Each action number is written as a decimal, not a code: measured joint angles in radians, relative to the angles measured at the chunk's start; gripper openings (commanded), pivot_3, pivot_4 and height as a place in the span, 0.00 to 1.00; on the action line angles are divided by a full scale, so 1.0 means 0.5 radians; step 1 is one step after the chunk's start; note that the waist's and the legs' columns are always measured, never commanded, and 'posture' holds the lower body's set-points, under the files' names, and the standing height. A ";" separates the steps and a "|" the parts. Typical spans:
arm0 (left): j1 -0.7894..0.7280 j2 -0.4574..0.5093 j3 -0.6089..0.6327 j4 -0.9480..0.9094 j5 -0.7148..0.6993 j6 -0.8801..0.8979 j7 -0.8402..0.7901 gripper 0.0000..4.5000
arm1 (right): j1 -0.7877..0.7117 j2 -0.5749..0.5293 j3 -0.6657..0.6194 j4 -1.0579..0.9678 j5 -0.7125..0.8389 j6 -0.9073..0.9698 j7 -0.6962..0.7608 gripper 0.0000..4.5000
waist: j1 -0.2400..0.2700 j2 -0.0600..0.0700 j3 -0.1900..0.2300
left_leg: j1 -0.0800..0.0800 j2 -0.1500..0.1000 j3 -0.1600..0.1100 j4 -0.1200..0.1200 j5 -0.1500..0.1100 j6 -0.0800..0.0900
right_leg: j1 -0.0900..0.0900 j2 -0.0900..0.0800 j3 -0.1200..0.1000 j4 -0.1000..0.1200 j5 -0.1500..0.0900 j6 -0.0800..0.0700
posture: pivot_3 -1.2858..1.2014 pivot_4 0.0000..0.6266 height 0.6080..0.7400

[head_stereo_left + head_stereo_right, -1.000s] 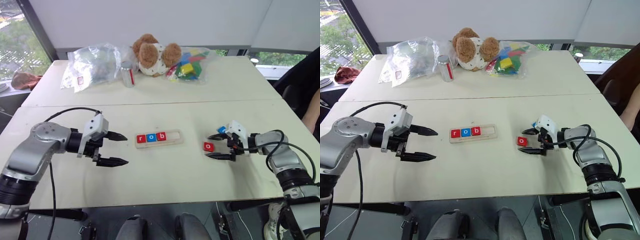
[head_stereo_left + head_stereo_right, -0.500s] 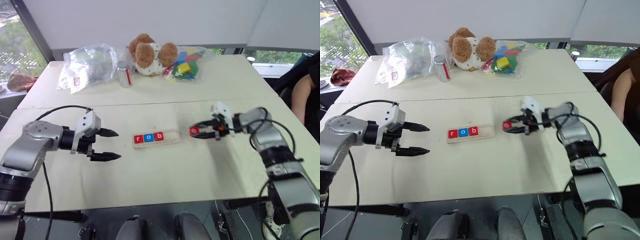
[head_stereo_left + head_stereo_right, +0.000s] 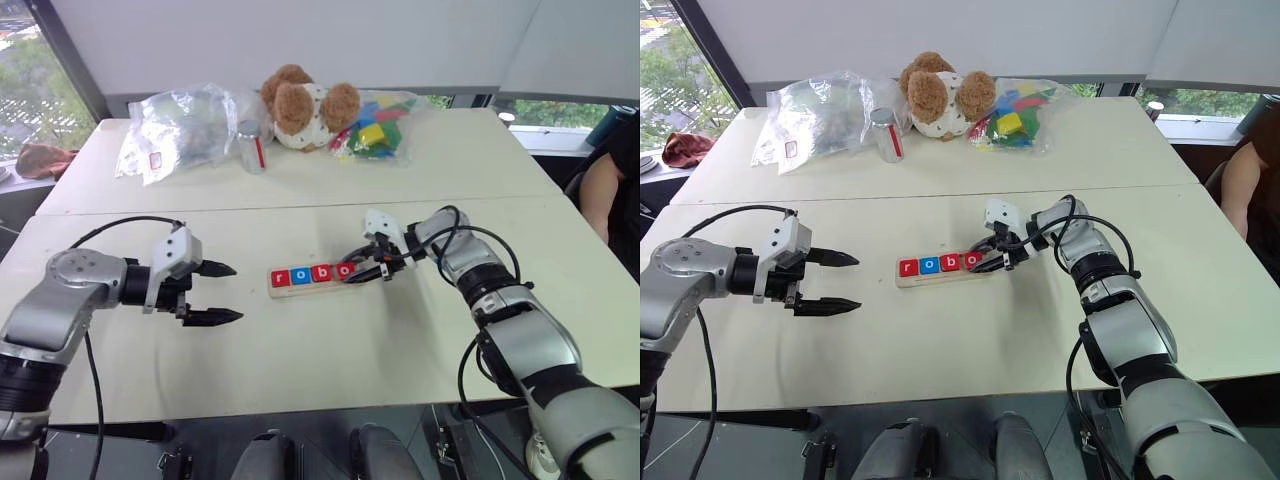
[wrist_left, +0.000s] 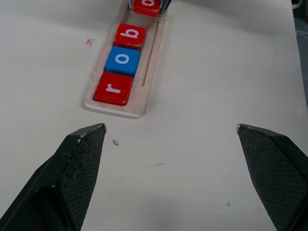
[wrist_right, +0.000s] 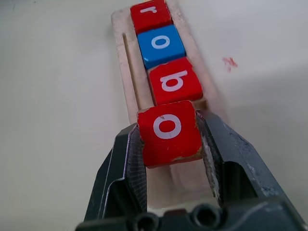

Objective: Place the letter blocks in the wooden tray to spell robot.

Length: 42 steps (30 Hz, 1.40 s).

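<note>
The wooden tray (image 3: 352,281) lies mid-table with three letter blocks in its groove: red r (image 3: 279,278), blue o (image 3: 301,276) and red b (image 3: 322,272). My right gripper (image 3: 348,271) is shut on a fourth letter block, a red o (image 5: 169,131), and holds it just above the tray right beside the b (image 5: 174,79). My left gripper (image 3: 236,292) hovers open and empty left of the tray, pointing at its r end (image 4: 113,88); the tray's pale wood (image 4: 150,57) runs away from its fingertips.
Along the far table stand a teddy bear (image 3: 300,105), a clear plastic bag (image 3: 185,125), a small can (image 3: 253,148) and a bag of coloured toy blocks (image 3: 378,125). A person's arm (image 3: 605,185) shows at the right edge.
My right gripper shut on the red o block out on the right of the table, lifted it and carried it left to the tray beside the b. The left gripper stayed open and nearly still.
</note>
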 measured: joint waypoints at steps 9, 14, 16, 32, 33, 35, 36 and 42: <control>0.061 0.000 0.042 -0.053 -0.042 0.038 0.063 1.00 | -0.095 0.056 0.000 0.227 -0.098 -0.137 -0.071 0.26 | 0.002 0.000 0.000 | 0.000 0.000 0.000 0.001 0.000 -0.001 | 0.000 0.000 0.000 0.000 0.000 0.000 | 0.52 0.24 1.00; 0.064 0.000 0.043 -0.065 -0.062 0.062 0.079 1.00 | -0.132 0.091 -0.001 0.285 -0.137 -0.183 -0.106 0.26 | -0.004 0.000 0.000 | 0.000 0.000 0.000 0.000 0.000 -0.001 | 0.000 0.000 0.000 0.000 0.000 0.000 | 0.52 0.24 1.00; 0.071 0.000 0.044 -0.073 -0.070 0.067 0.091 1.00 | -0.132 0.096 -0.001 0.298 -0.141 -0.191 -0.106 0.37 | -0.003 0.000 0.000 | 0.000 0.000 0.000 0.001 0.000 -0.001 | 0.000 0.000 0.000 0.000 0.000 0.000 | 0.52 0.24 1.00; 0.078 -0.014 0.044 -0.087 -0.083 0.075 0.142 1.00 | -0.176 0.071 -0.091 0.298 -0.173 -0.238 -0.158 0.98 | -0.022 0.000 0.000 | 0.000 0.000 0.000 0.000 0.001 -0.001 | 0.000 0.000 0.000 0.000 0.000 0.000 | 0.52 0.24 1.00; 0.072 -0.019 0.043 -0.084 -0.082 0.075 0.143 1.00 | -0.176 0.062 -0.097 0.287 -0.173 -0.256 -0.158 0.98 | -0.026 0.000 0.000 | 0.000 0.000 0.000 0.000 0.001 -0.001 | 0.000 0.000 0.000 0.001 0.000 0.000 | 0.52 0.24 1.00; 0.048 -0.029 0.042 -0.081 -0.082 0.075 0.142 1.00 | -0.175 0.042 -0.098 0.282 -0.179 -0.293 -0.167 0.98 | -0.033 0.000 0.000 | 0.000 0.000 -0.001 0.000 0.001 -0.001 | 0.000 0.000 0.000 0.001 0.000 0.000 | 0.52 0.24 1.00; 0.041 -0.031 0.042 -0.079 -0.082 0.074 0.141 1.00 | -0.174 0.036 -0.097 0.282 -0.184 -0.313 -0.178 0.98 | -0.038 0.000 0.000 | 0.000 0.000 0.000 0.000 0.001 -0.001 | 0.000 0.000 0.000 0.001 0.000 0.000 | 0.52 0.24 1.00; 0.014 -0.048 0.035 -0.060 -0.078 0.074 0.134 1.00 | -0.167 0.033 -0.095 0.282 -0.216 -0.364 -0.224 0.98 | -0.046 0.000 0.000 | 0.000 0.000 0.000 0.000 0.001 -0.002 | 0.000 0.000 0.000 0.002 0.000 0.000 | 0.52 0.24 1.00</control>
